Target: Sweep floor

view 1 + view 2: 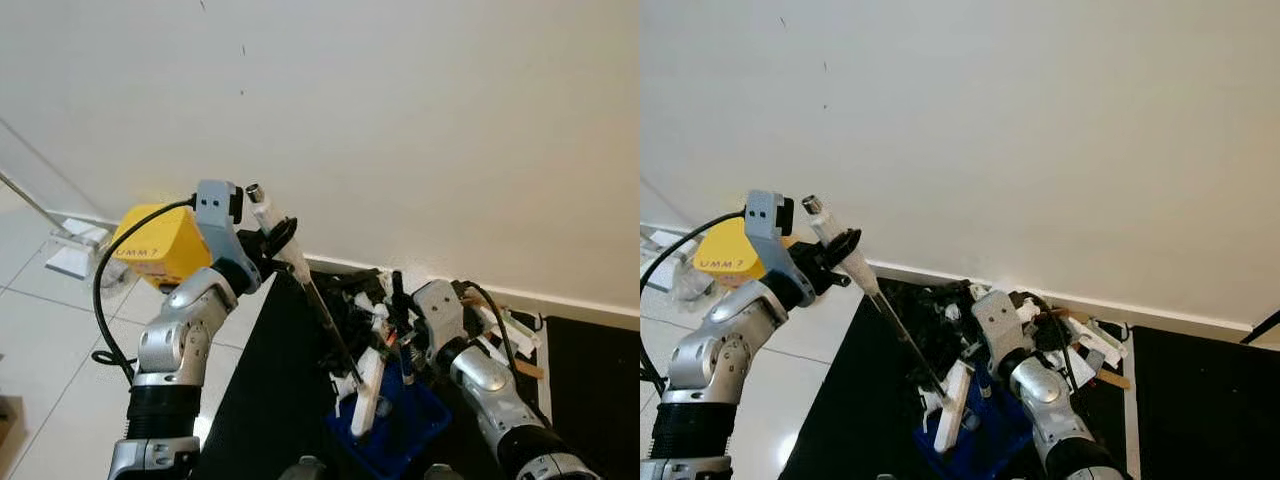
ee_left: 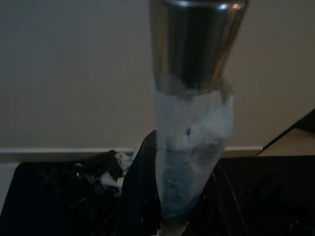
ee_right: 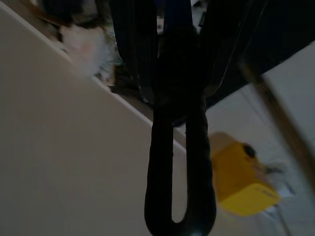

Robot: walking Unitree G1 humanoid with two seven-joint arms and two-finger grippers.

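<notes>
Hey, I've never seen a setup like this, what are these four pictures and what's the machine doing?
This is a humanoid robot with two silver arms. The two wide pictures come from its head, looking down; the two dark ones come from cameras on its wrists.

The left gripper is closed on the upper end of a broom handle wrapped in white tape, slanting down to a blue dustpan. The right gripper holds the dustpan's black looped handle.

Below lies a black mat with a pile of litter against the white wall. A yellow box sits on the pale tiled floor.
</notes>
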